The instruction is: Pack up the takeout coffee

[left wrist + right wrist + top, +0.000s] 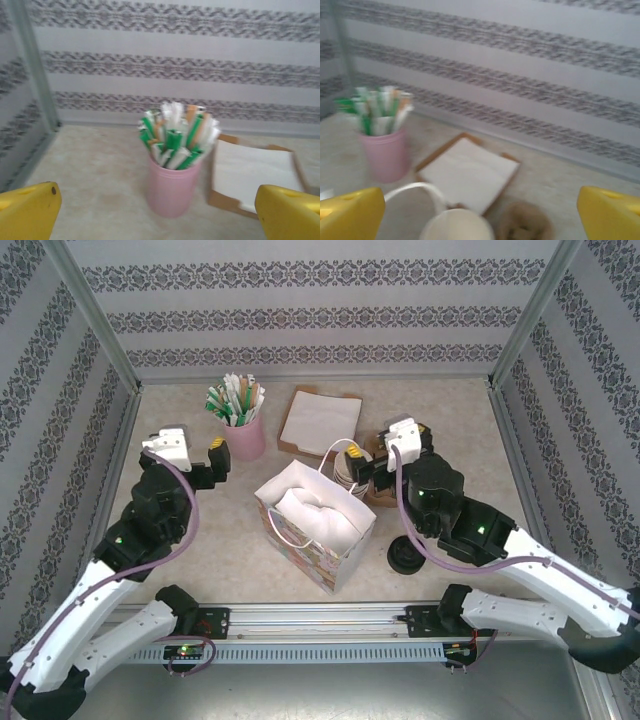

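White paper bag [322,555] upright, mouth open for loading.
Left gripper [160,207] and right gripper [480,210] flank it, jaws spread, empty.

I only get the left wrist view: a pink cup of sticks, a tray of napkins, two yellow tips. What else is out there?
Observer: A white paper bag stands open in the middle, on the near side of your pink cup.
Visitor: Anything beside it?
Observer: Some black lids lie to the bag's right, towards the front.
Visitor: And the other hand?
Observer: The right hand is open, just behind the bag's right corner, close to some cream paper cups.
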Robot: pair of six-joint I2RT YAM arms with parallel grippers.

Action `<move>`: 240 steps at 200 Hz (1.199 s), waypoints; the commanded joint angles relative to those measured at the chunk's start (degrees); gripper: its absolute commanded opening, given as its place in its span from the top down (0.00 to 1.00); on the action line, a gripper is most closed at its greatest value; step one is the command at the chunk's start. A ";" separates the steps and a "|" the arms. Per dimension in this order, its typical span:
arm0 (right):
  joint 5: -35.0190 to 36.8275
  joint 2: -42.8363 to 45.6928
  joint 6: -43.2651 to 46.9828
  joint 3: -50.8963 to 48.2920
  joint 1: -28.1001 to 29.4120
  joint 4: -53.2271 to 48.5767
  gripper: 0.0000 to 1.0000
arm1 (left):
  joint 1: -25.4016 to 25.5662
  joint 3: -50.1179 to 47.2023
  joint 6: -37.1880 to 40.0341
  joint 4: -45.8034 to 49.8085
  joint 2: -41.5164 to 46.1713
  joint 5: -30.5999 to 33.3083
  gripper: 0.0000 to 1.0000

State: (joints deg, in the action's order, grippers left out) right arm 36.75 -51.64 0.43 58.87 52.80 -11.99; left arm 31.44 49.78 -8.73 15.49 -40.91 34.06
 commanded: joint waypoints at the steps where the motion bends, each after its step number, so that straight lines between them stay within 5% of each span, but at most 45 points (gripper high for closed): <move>1: 3.36 1.55 4.28 -4.21 -7.84 10.29 0.02 | -4.28 -4.51 6.33 -14.06 -0.73 10.68 0.00; 37: -10.84 2.29 -3.78 -12.92 -27.81 14.90 0.02 | -17.65 -7.04 -4.52 -10.51 -5.29 1.16 0.00; 78: -11.22 -1.38 -12.01 -25.64 -40.49 30.18 0.02 | -21.09 -17.12 -2.23 -22.32 -11.09 7.12 0.00; 129: -10.33 -15.00 -7.22 -32.35 -43.71 42.15 0.02 | -23.68 -21.64 -1.98 -30.24 -23.24 10.72 0.00; 194: -11.87 -18.89 0.29 -36.88 -44.48 51.69 0.02 | -27.44 -29.67 -1.97 -47.81 -31.34 1.57 0.00; 240: -14.66 -23.26 -2.81 -41.16 -46.17 58.93 0.02 | -28.23 -30.99 2.01 -56.13 -33.74 -5.92 0.00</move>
State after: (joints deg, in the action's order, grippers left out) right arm 24.18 -72.75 -1.72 19.75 7.25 40.80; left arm 4.36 19.68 -9.37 -30.22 -73.60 33.58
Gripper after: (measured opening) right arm 0.980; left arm 0.999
